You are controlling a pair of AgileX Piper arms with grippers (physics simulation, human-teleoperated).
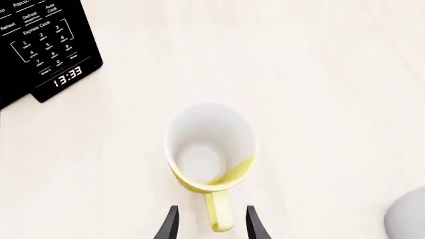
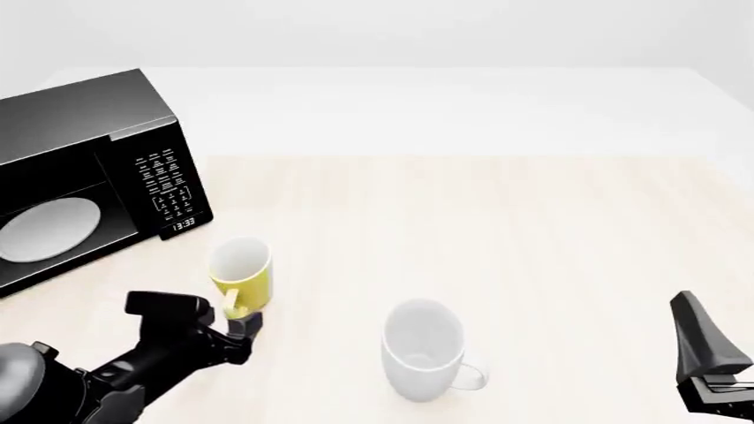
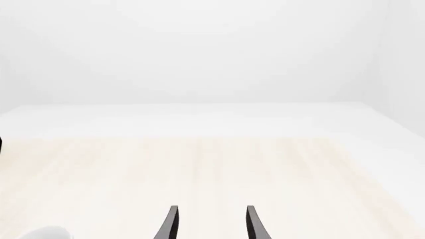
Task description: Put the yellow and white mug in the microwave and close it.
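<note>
2 mugs stand upright on the pale wooden table (image 2: 566, 230). The yellow and white mug (image 2: 242, 272) sits just in front of the microwave's lower right corner, a little apart from it, with its yellow handle turned toward the arms. In the left wrist view the same mug (image 1: 211, 147) shows its white inside, and its handle lies between the 2 dark fingertips of the left gripper (image 1: 211, 224). The jaws stand apart on either side of the handle with a gap on each side, so the gripper is released and not grasping anything. In the front view the left gripper (image 2: 239, 322) sits low, right at the handle end of the mug.

The microwave (image 2: 83, 177) is at the table's far left, its cavity showing the white round plate (image 2: 48, 228); the keypad display reads 13:33. The door itself is hard to make out from here, though it seems to be open.

The larger white mug (image 2: 422, 349) stands nearer the middle front of the table, well apart from the yellow one, handle pointing right.

The right gripper (image 3: 211, 224) hangs over bare table at the front right, its jaws spread and holding nothing.
</note>
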